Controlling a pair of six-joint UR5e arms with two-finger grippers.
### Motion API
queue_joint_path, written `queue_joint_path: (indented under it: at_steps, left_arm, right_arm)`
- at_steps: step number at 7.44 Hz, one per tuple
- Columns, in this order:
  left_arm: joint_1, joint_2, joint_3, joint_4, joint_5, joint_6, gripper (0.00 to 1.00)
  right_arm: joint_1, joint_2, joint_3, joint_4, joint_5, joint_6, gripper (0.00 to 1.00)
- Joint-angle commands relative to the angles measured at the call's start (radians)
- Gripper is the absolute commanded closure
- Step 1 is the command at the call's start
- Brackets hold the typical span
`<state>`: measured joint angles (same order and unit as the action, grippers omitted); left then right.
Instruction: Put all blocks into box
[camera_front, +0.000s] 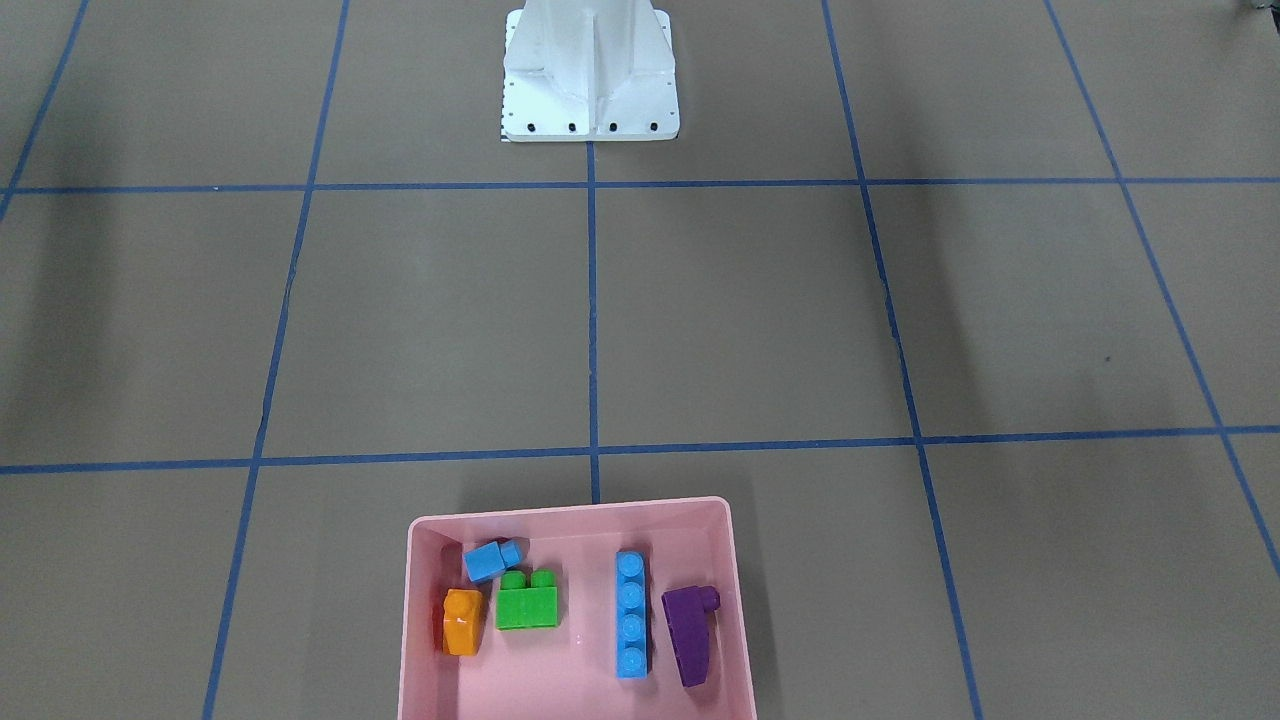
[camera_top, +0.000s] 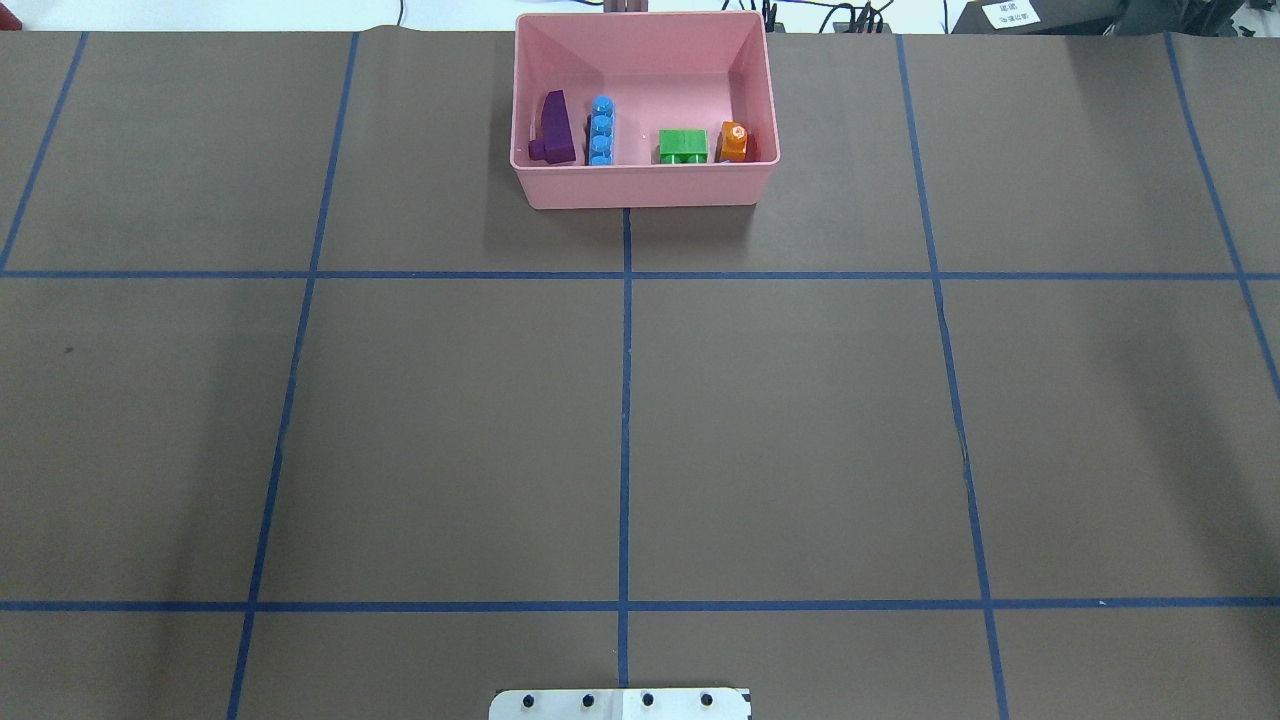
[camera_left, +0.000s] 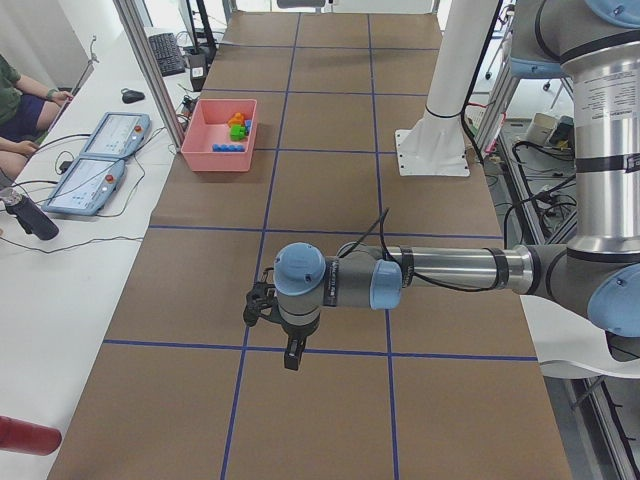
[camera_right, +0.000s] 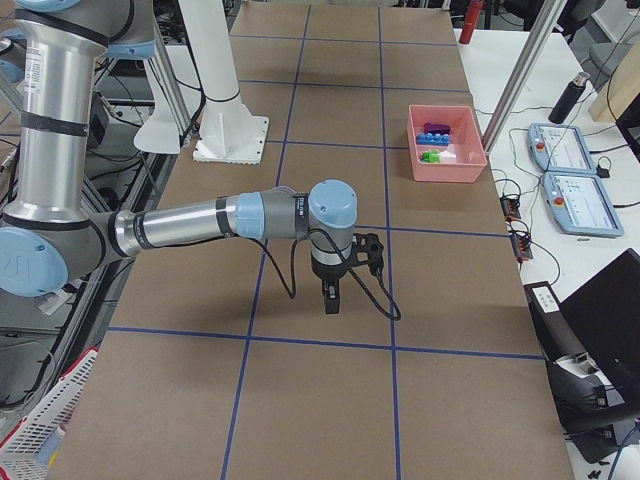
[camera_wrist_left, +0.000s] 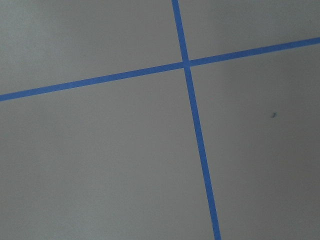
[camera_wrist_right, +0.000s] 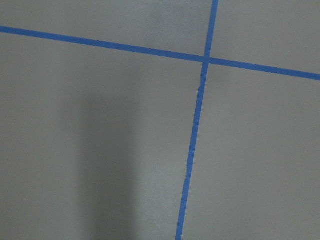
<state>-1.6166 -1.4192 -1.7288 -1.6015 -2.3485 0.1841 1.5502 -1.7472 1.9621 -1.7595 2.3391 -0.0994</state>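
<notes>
Presently the left pincer (camera_left: 291, 352) is hanging tip-down over the table (camera_front: 750, 320), and the right pincer (camera_right: 331, 292) is doing likewise at the opposite end. From these side views one cannot tell whether either is spread or pressed together. Both are standing well apart from the box (camera_front: 570, 508), which is sitting at the table edge farthest from the robot.

All five bricks are lying inside it. The orange sloped brick (camera_front: 462, 622), the small light-blue cube (camera_front: 490, 560) and the green brick (camera_front: 527, 600) are grouping at one end. The long light-blue bar (camera_front: 630, 615) and the purple sloped brick (camera_front: 690, 633) are lying side by side at the other.

The task is looking complete. The bricks are appearing light, rigid and glossy, hence probably slippery. Any regrasp should be taking the flat side faces, not the studs or slope.
</notes>
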Motion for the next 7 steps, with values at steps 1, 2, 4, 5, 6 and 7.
queue_joint_path:
  at_steps: [1, 2, 4, 5, 6, 7]
  left_arm:
    - [0.001, 0.0, 0.002, 0.0, 0.0, 0.0, 0.0]
    - [0.0, 0.0, 0.003, 0.0, 0.0, 0.0, 0.0]
    - [0.001, 0.0, 0.003, 0.0, 0.0, 0.0, 0.0]
    - [0.0, 0.002, 0.005, 0.0, -0.002, 0.0, 0.0]
    - [0.0, 0.002, 0.005, 0.0, 0.0, 0.0, 0.0]
    - [0.0, 0.002, 0.005, 0.0, 0.0, 0.0, 0.0]
  right_arm:
    - [-0.001, 0.0, 0.001, 0.0, 0.017, 0.001, 0.0]
    - [-0.001, 0.0, 0.004, 0.002, 0.017, 0.001, 0.0]
    - [0.001, 0.0, 0.009, 0.0, 0.019, 0.004, 0.0]
    - [-0.001, -0.002, 0.009, 0.0, 0.019, 0.004, 0.0]
    - [-0.001, 0.0, 0.009, 0.0, 0.019, 0.01, 0.0]
    - [0.001, -0.002, 0.009, 0.0, 0.019, 0.01, 0.0]
